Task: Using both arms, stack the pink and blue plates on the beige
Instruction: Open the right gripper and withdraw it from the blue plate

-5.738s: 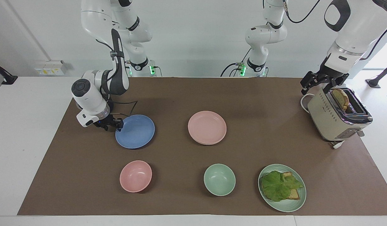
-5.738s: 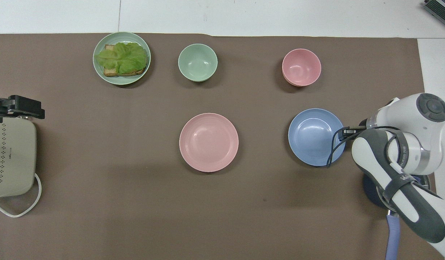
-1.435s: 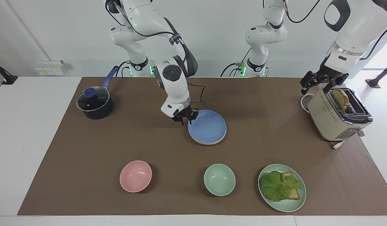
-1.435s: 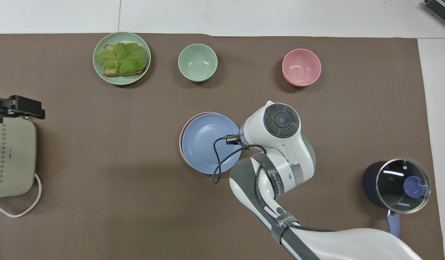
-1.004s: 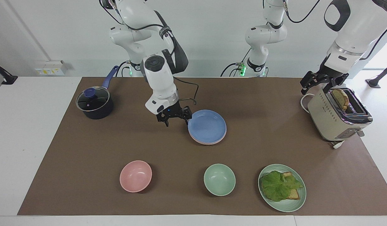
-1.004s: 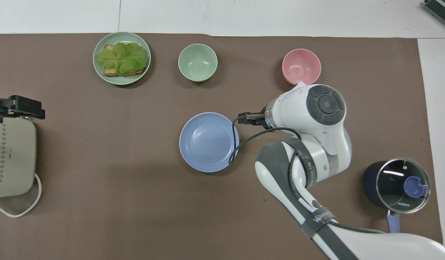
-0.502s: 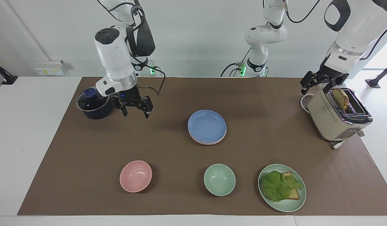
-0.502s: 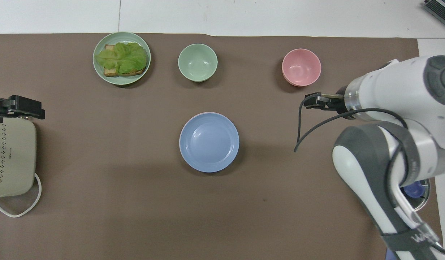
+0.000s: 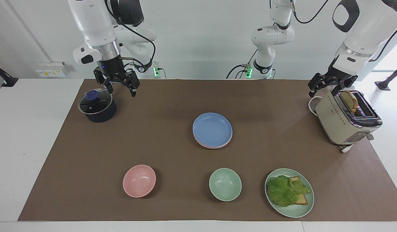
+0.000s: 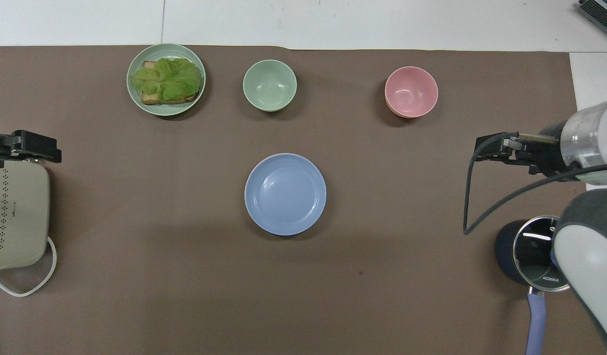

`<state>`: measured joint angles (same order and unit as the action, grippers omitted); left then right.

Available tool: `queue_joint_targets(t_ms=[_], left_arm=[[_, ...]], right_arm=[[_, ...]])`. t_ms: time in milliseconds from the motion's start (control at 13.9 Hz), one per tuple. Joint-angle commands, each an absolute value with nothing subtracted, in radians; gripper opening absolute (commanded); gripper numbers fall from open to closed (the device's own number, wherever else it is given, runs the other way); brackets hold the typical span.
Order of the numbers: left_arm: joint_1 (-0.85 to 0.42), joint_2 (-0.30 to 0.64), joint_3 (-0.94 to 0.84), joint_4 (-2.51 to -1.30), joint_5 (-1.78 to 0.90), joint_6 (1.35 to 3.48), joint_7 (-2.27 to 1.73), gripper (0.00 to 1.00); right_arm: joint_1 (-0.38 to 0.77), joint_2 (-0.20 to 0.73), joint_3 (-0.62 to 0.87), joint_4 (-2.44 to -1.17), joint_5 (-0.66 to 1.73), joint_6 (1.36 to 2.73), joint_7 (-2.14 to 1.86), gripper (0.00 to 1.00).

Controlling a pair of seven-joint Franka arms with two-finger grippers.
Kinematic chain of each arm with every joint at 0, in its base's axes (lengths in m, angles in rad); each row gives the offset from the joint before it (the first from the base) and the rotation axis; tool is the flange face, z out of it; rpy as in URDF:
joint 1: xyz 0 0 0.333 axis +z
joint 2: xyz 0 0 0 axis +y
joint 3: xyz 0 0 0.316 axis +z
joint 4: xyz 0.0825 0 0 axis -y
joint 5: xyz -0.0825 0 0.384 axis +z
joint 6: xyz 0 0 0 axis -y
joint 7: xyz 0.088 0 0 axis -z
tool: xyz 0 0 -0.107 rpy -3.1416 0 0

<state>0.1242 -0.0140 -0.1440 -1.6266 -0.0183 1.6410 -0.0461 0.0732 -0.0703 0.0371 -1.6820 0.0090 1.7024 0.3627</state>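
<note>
The blue plate lies on the pink plate in the middle of the brown mat; only a thin pink rim shows under it. The beige plate is hidden from both views. My right gripper hangs open and empty, high over the mat beside the dark pot. At the left arm's end of the table my left gripper waits open over the toaster, holding nothing.
A dark pot with a glass lid stands at the right arm's end. The toaster holds a bread slice. Farthest from the robots stand a pink bowl, a green bowl and a green plate with lettuce and bread.
My right gripper carried the blue plate onto the pink one, let go, then rose and swung away to the pot's end. The left arm has not moved.
</note>
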Motion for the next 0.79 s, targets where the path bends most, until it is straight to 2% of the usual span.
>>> queue_joint_targets(t_ms=[0, 430, 717], left_arm=[[0.133, -0.021, -0.152, -1.624, -0.003, 1.624, -0.037, 1.00], [0.133, -0.021, -0.152, -1.624, -0.002, 1.624, -0.037, 1.00], [0.133, -0.021, -0.152, -1.624, -0.002, 1.625, -0.037, 1.00]], right_arm=[[0.031, -0.067, 0.019, -1.605, 0.009, 1.597, 0.357, 1.00], [0.017, -0.112, -0.122, -1.609, 0.006, 1.546, 0.286, 1.00], [0.028, -0.106, -0.133, -1.629, -0.009, 1.560, 0.067, 1.00]])
